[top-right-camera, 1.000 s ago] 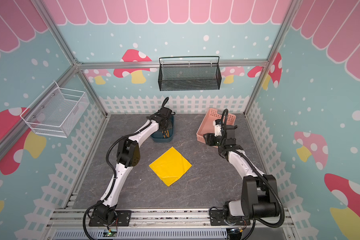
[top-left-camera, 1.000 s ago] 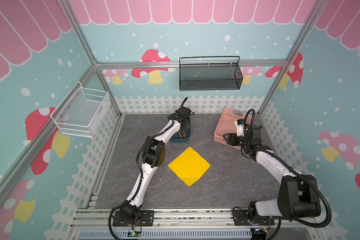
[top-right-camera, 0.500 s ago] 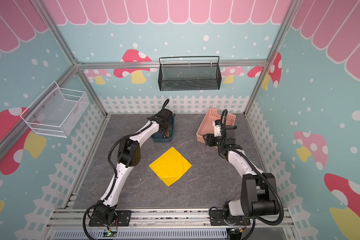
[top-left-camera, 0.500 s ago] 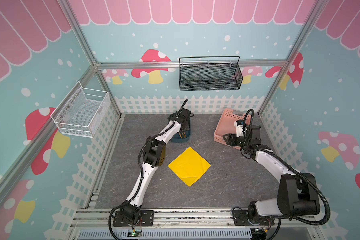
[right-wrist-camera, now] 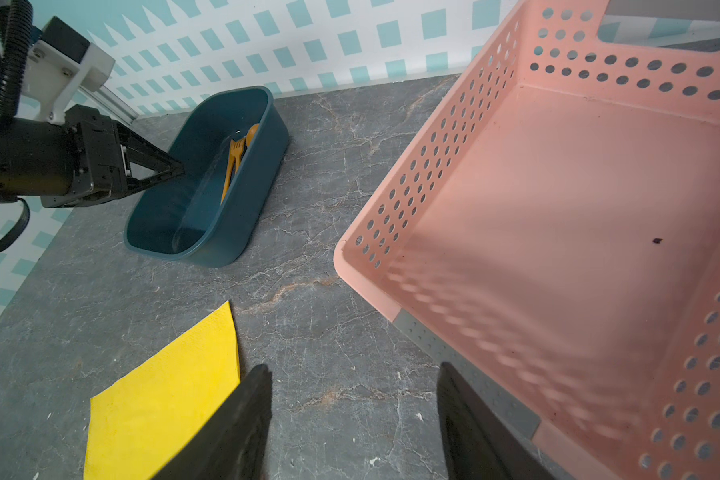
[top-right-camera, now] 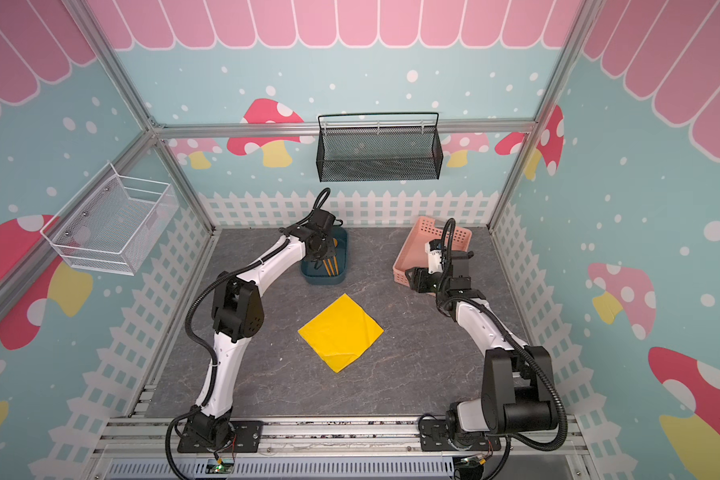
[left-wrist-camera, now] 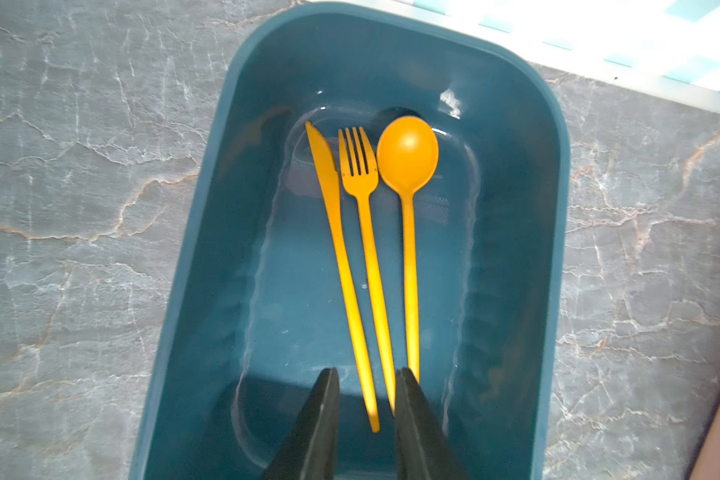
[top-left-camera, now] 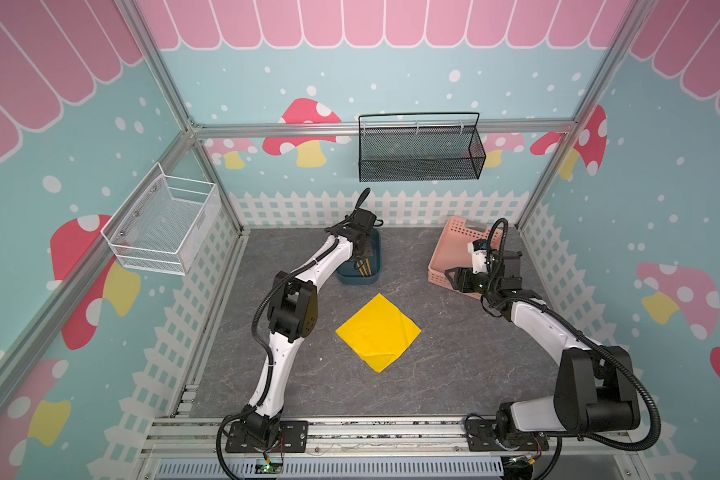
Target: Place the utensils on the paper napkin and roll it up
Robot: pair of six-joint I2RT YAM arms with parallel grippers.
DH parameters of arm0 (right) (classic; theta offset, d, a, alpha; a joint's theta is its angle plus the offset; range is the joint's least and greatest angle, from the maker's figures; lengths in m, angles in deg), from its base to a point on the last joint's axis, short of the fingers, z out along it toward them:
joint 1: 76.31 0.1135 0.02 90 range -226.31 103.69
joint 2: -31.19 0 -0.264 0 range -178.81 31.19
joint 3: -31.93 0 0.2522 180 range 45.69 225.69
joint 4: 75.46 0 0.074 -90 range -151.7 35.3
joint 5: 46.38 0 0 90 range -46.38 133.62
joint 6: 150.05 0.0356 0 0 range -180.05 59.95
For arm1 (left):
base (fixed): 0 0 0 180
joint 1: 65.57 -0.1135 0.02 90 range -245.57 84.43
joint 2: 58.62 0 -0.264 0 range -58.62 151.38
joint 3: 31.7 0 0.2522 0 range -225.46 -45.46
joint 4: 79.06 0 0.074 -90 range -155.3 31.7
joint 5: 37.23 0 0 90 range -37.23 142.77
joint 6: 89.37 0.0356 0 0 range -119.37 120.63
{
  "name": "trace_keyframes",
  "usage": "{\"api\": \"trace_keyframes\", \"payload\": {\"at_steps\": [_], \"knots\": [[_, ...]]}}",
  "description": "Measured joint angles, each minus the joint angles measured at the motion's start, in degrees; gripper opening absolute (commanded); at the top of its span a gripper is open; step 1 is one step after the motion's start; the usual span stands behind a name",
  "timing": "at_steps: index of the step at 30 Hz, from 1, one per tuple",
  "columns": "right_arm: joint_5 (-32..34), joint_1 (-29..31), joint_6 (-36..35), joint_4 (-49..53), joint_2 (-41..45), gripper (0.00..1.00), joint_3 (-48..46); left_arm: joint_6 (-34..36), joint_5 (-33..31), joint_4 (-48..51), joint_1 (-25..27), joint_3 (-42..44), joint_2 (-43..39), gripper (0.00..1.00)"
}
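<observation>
Back of the table (right-wrist-camera: 329, 208), the dark blue tub (left-wrist-camera: 516, 208) holds the utensils (left-wrist-camera: 373, 270): knife (left-wrist-camera: 342, 257), fork (left-wrist-camera: 360, 183), spoon (left-wrist-camera: 408, 158) side by side on its floor. Above their handle ends, left gripper (left-wrist-camera: 366, 374), jaws narrowly apart, gripping nothing. The paper napkin (top-left-camera: 378, 332) lies flat mid-table. Beside the pink basket (right-wrist-camera: 558, 208), right gripper (right-wrist-camera: 354, 368), jaws wide, empty.

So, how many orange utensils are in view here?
3, side by side in the dark blue tub: the knife, the fork in the middle, the spoon. None seems hidden.
</observation>
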Motion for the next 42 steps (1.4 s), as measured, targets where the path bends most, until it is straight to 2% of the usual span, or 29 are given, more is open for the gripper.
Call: {"api": "trace_keyframes", "payload": {"at_steps": [13, 29, 42], "knots": [[0.0, 0.0, 0.4, 0.1, 1.7, 0.65, -0.3, 0.9, 4.1, 3.5, -1.0, 2.1, 0.0, 0.26], [-0.2, 0.0, 1.0, 0.2, 2.9, 0.64, -0.4, 1.1, 5.6, 4.2, -3.4, 10.7, -0.2, 0.26], [-0.7, 0.0, 1.4, 0.2, 3.0, 0.65, -0.6, 1.0, 5.5, 2.1, -5.5, 21.8, -8.6, 0.26]]}}
